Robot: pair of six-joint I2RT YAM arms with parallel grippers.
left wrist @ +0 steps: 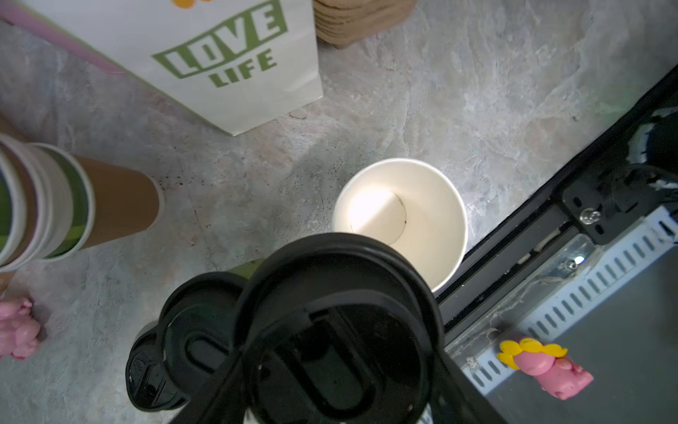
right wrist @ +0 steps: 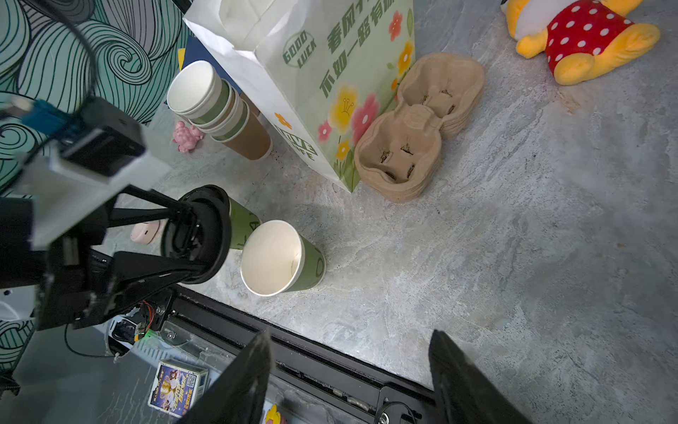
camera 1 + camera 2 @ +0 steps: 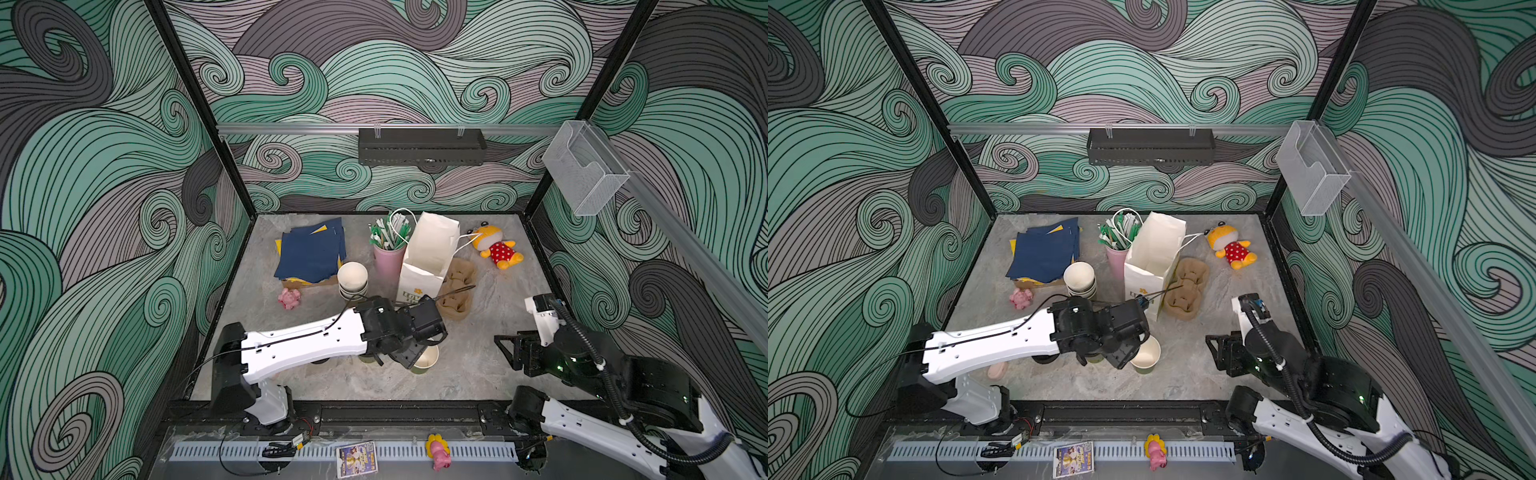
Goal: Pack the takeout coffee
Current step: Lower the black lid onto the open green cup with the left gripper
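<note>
An olive-green paper cup [image 3: 428, 360] [image 3: 1147, 355] [image 1: 400, 220] [image 2: 279, 257] stands open and white inside near the table's front edge. My left gripper [image 3: 409, 357] [image 3: 1121, 357] [image 1: 341, 348] is shut on a round black sip lid [image 1: 341, 330] [image 2: 198, 235], held above the table just beside that cup. A second green cup [image 2: 242, 224] stands next to it, its own black lid [image 1: 198, 330] on top. My right gripper [image 3: 505, 345] [image 2: 348, 378] hangs open and empty over the front right edge.
Behind the cups stand a white paper bag [image 3: 428, 257], a brown pulp cup carrier [image 3: 457, 291], stacked cups [image 3: 352, 280], a pink cup of straws [image 3: 388, 257] and blue napkins [image 3: 311, 253]. A plush toy [image 3: 496, 249] and a pink toy [image 3: 289, 298] lie nearby. A spare black lid sits by the lidded cup.
</note>
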